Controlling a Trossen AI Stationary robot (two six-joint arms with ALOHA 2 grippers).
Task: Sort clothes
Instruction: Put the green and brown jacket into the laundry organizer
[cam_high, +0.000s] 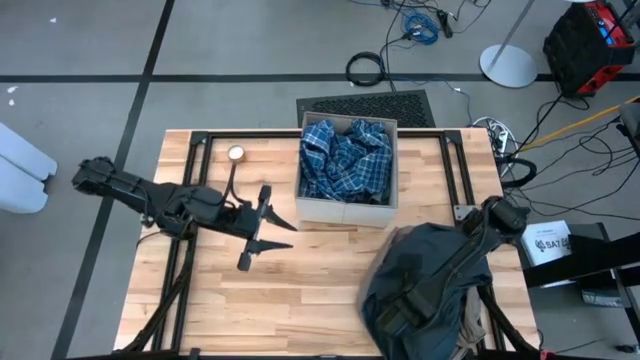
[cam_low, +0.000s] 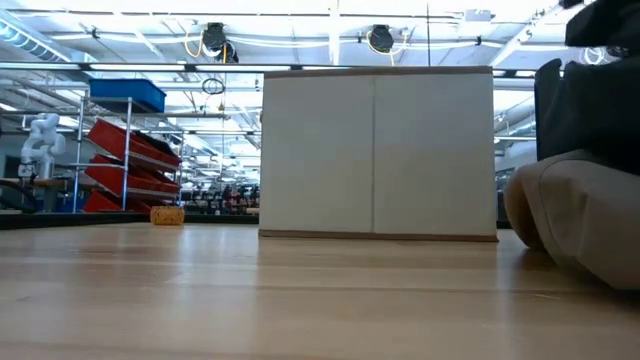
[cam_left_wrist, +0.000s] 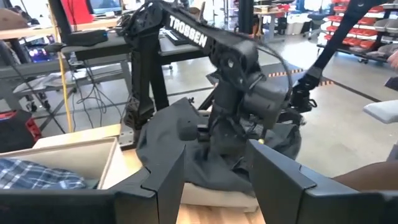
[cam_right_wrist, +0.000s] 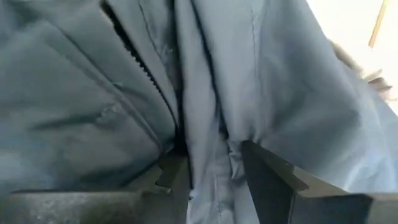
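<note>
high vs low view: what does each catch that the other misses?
High only: the plaid garment lying inside the box, the left gripper open over bare table, and the right arm reaching over the dark garment. Low only: the room behind, with shelving and red bins. Both: the box, seen as a blank wall in the low view, the dark garment, the khaki garment beneath it, and the wooden tabletop.

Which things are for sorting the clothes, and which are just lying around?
For the job:
- plaid shirt in the fabric box
- dark grey garment, right gripper closing on it
- tan garment beneath it
- left gripper, open, empty

Lying about:
- small round object
- cables on floor
</note>
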